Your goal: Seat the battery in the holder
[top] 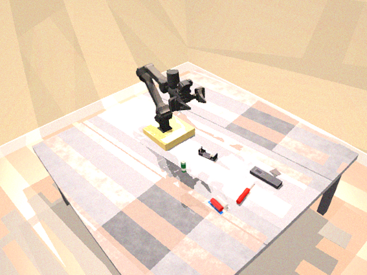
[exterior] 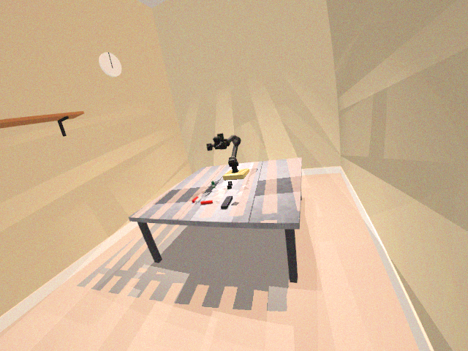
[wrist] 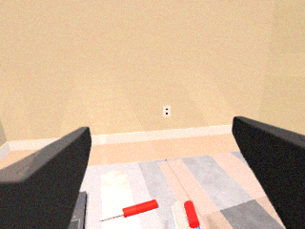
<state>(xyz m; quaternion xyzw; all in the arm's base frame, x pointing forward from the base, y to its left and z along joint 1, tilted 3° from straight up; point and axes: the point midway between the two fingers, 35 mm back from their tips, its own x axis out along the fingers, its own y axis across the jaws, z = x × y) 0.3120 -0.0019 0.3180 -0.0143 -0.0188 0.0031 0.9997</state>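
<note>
The battery (top: 183,167) (exterior: 213,183), green with pale bands, stands upright on the table. The black holder (top: 208,154) (exterior: 229,185) lies beside it, nearer the dark bar, with raised ends and no battery in it. Its spring and lip are too small to tell apart. My gripper (top: 196,104) (exterior: 213,146) (wrist: 162,129) is open and empty, high above the table near the arm's base, pointing outward. Battery and holder are out of the wrist view.
A dark bar-shaped device (top: 265,176) (exterior: 227,202), a small grey flat piece (top: 274,171) (exterior: 235,203), a red-handled screwdriver (top: 243,195) (exterior: 206,202) (wrist: 139,208) and a red cylinder (top: 216,204) (exterior: 194,199) (wrist: 192,214) on a blue-edged piece lie beyond the holder. The arm stands on a yellow block (top: 180,139) (exterior: 236,175).
</note>
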